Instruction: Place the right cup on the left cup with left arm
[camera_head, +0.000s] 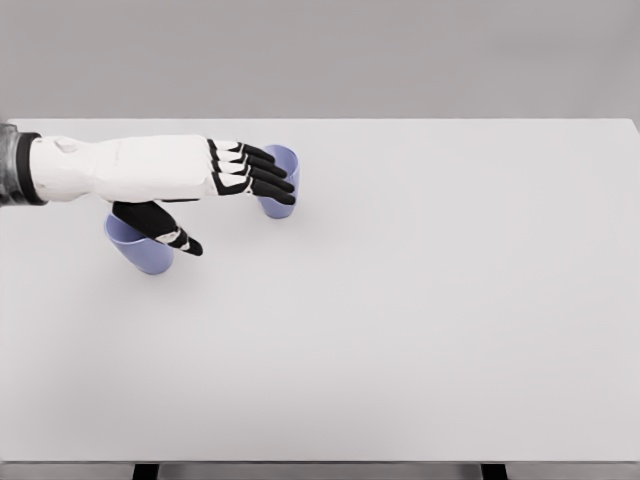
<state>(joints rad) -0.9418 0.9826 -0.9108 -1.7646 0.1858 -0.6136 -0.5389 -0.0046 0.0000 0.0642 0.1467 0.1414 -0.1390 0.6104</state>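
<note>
Two blue cups stand on the white table (420, 300). The right cup (283, 190) sits at the upper left of the table, partly covered by my left hand (235, 205). That hand's four fingers (262, 172) reach straight over the cup's rim, while the thumb (172, 235) points down and to the right, apart from it. The hand is open and holds nothing. The left cup (140, 250) stands nearer to me and further left, under the thumb, its rim partly hidden by the hand. The left forearm comes in from the left edge.
The table's far edge runs just behind the right cup. Its right edge lies at the far right of the picture.
</note>
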